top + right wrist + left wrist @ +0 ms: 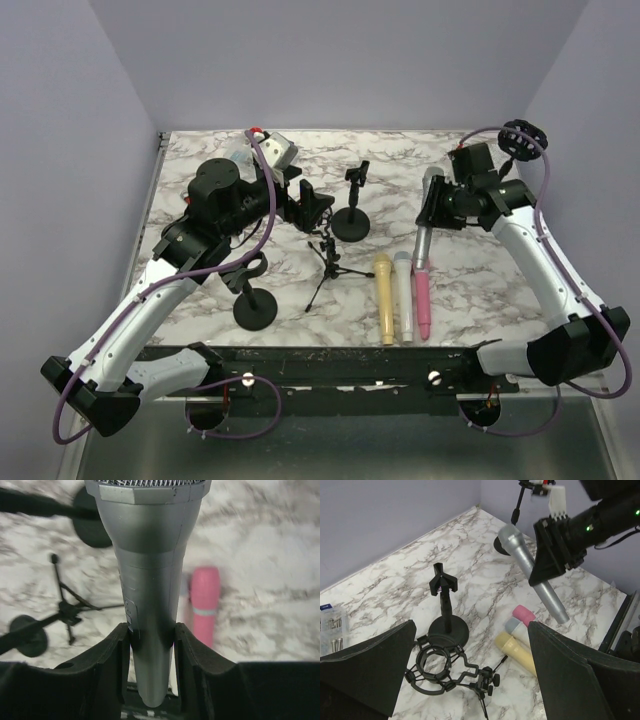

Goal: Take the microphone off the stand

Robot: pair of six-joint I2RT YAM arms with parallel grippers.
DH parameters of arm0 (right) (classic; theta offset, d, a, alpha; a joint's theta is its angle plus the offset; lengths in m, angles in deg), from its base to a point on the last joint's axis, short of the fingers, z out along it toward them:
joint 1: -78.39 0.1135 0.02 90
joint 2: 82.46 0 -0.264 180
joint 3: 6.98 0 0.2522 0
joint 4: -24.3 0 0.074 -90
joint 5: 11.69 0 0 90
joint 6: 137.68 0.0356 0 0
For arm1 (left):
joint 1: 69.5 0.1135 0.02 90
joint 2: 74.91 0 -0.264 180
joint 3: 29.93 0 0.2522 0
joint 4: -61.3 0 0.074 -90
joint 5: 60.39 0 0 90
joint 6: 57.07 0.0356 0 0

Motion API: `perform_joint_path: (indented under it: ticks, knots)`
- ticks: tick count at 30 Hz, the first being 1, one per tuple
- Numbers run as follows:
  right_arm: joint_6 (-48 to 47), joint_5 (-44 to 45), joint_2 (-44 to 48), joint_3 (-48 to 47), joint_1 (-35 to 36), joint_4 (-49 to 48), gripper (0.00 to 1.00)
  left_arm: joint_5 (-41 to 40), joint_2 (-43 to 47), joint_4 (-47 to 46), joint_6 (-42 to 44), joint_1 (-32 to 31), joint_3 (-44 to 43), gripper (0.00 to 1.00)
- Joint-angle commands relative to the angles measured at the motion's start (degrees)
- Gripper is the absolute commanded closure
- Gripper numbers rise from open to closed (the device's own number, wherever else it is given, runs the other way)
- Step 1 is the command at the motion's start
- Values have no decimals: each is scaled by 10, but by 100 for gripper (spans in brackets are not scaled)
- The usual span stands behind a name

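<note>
My right gripper is shut on a silver microphone and holds it tilted in the air above the right side of the table, clear of every stand. The right wrist view shows the handle clamped between both fingers; the left wrist view shows it too. A tripod stand with an empty shock mount stands mid-table, also seen in the left wrist view. My left gripper is open and empty above that mount.
Yellow, white and pink microphones lie side by side near the front. A round-base stand with an empty clip stands behind the tripod; another stands front left. A clear parts box sits far left.
</note>
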Motion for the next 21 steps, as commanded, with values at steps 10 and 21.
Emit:
perform_joint_path:
  ticks: [10, 21]
  knots:
    - [120, 228, -50, 137, 76, 212, 98, 20, -10, -11, -12, -4, 2, 1]
    - [130, 276, -136, 148, 94, 200, 94, 19, -11, -8, -10, -4, 0, 1]
